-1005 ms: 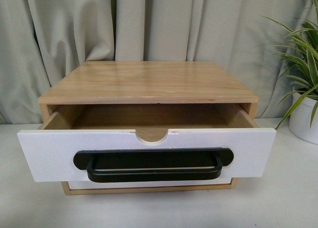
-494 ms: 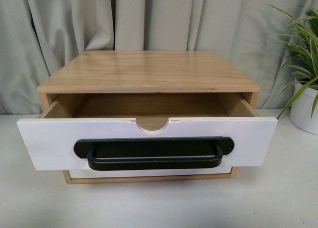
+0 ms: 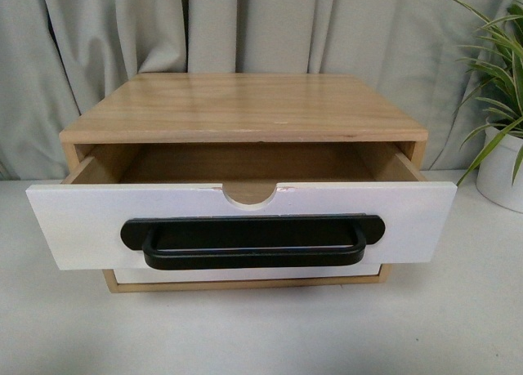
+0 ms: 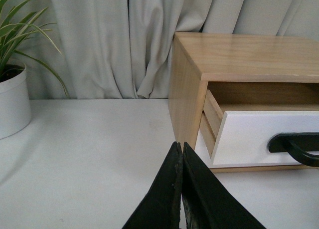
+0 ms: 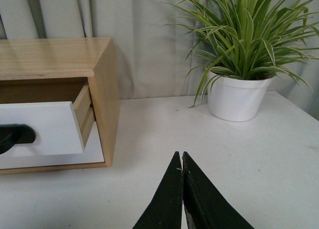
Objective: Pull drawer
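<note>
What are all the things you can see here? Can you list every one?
cabinet: one, light wood, middle of the table, in front of the curtain
drawer: one, white front, pulled partway out of the cabinet's upper slot
handle: one, black bar, across the drawer front
lower drawer: one, white front, shut, under the open one
potted plants: two, green leaves in white pots, one each side of the cabinet
curtain: one, pale grey, behind everything
table: one, white
left tool: black, shut, empty
right tool: black, shut, empty
</note>
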### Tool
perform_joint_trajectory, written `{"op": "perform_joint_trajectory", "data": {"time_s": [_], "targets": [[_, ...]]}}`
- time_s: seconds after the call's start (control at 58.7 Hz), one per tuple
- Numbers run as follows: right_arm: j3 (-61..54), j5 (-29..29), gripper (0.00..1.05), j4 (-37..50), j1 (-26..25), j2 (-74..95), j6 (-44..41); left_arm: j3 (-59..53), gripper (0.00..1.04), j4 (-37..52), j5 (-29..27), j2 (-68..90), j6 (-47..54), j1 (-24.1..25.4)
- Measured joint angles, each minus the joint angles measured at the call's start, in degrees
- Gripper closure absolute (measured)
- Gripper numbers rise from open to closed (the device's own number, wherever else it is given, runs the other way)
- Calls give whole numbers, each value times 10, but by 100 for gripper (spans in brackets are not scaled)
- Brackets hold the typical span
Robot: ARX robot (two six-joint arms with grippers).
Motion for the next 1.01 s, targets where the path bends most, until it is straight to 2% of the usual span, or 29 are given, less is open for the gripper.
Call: {"op": "perform_joint_trajectory", "data": {"time_s": [0.068, 0.136, 0.409, 0.477, 0.75, 0.886, 0.92, 0.971, 1.005], "targets": [[0, 0, 104, 0, 0, 0, 0, 0, 101, -13, 0, -14, 0, 0], [0, 0, 104, 0, 0, 0, 0, 0, 101, -103, 0, -87, 0, 0], [0, 0, 104, 0, 0, -1, 0, 0, 101, -111, 0, -107, 0, 0], [0, 0, 102, 0, 0, -1, 0, 0, 91, -111, 0, -107, 0, 0], [0, 0, 55, 0, 0, -1, 0, 0, 43, -111, 0, -107, 0, 0], [0, 0, 19, 0, 0, -1, 0, 0, 7, -111, 0, -107, 0, 0], [0, 0, 14, 0, 0, -1, 0, 0, 5, -111, 0, -108, 0, 0], [0, 0, 7, 0, 0, -1, 0, 0, 7, -111, 0, -108, 0, 0], [0, 0, 9, 0, 0, -1, 0, 0, 7, -111, 0, -107, 0, 0]]}}
